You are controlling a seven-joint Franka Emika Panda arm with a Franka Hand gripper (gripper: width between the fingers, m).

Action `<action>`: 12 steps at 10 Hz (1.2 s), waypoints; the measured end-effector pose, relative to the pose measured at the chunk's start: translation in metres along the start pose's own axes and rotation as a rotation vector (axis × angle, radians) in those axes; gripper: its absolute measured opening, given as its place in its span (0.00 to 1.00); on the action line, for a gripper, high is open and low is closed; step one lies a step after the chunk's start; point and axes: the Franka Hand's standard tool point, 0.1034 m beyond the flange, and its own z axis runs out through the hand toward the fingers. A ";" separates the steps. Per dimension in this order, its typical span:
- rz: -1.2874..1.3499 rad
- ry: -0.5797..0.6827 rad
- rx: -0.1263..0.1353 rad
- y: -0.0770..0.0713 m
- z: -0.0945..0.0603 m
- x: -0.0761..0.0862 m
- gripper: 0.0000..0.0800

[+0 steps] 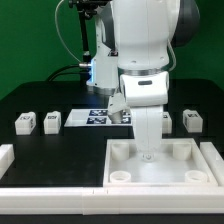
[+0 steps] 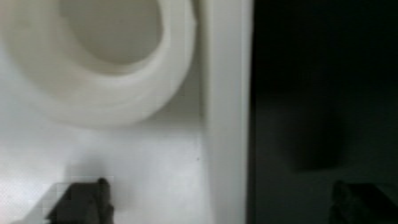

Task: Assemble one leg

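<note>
Nearest, a smooth white rail (image 1: pixel 50 196) runs along the front of the black table (image 1: pixel 30 100), at 7 o'clock in the exterior view. Just behind it, at 5 o'clock, lies the square white tabletop (image 1: pixel 165 175), matte, with a raised round socket in each corner. The glossy white arm (image 1: pixel 140 40) stands over its far edge. Small tagged white parts (image 1: pixel 25 122) sit at 9 and 3 o'clock. Seen from the wrist, the gripper (image 2: pixel 222 205) is spread wide and holds nothing: one dark fingertip (image 2: pixel 80 200) is over the tabletop, the other over bare table.
</note>
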 end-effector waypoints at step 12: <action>0.469 -0.025 -0.029 -0.028 -0.051 0.053 0.81</action>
